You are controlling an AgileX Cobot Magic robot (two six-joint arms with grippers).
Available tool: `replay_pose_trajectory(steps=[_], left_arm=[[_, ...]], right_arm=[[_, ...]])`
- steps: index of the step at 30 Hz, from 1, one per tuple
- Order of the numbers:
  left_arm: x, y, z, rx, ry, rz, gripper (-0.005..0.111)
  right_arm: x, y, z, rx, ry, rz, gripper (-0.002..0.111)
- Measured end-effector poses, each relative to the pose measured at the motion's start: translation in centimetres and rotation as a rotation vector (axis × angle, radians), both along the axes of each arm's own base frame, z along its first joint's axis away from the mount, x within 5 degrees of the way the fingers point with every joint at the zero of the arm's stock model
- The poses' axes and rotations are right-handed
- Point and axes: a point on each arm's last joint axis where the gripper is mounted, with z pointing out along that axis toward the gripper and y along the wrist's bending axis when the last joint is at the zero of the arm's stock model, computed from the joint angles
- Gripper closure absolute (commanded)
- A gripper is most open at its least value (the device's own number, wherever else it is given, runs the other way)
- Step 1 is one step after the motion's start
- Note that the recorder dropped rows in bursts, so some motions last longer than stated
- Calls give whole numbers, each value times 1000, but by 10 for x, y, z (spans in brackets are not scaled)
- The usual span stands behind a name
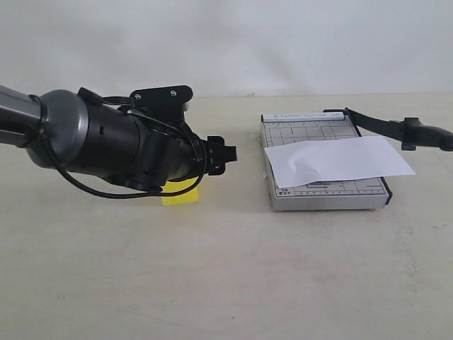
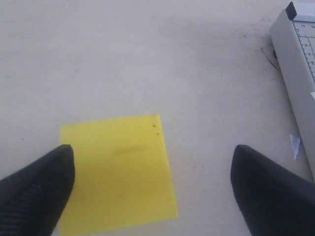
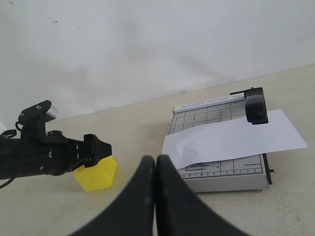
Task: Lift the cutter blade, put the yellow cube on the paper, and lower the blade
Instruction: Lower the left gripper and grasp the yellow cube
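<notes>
Exterior view first. Found left jaws spread wide and empty, just above yellow cube [image 1: 180,193], which sits on table [image 1: 212,283] between its left edge and grey trimmer [image 1: 322,198]. Noted paper [image 1: 340,159] lying across trimmer. Judged cutter blade [image 1: 382,126] raised: step one done. Saw right jaws pressed shut, holding nothing. Left to do: placing cube, lowering blade.

Left of centre in the frame, a plain bright yellow cube [image 1: 180,195] shows beneath a black and silver-grey arm [image 1: 106,142]. On the right, a white paper [image 1: 340,159] crosses a light grey trimmer [image 1: 304,131] printed with a fine dark grid, and its blade [image 1: 425,132] is black. The table [image 1: 212,283] is pale beige, the wall [image 1: 226,42] white.
</notes>
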Motion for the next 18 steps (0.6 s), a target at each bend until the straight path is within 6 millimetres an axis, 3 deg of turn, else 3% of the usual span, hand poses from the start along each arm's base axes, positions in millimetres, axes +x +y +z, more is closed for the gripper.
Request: replay_pose_trajectory(steps=[7,18], left_arm=[[1,6,18,48,-56,21,25],[3,10,19,98,-69,33,25]], right_arm=[[0,0,0,0,0,0,108],[0,0,0,0,0,0,108]])
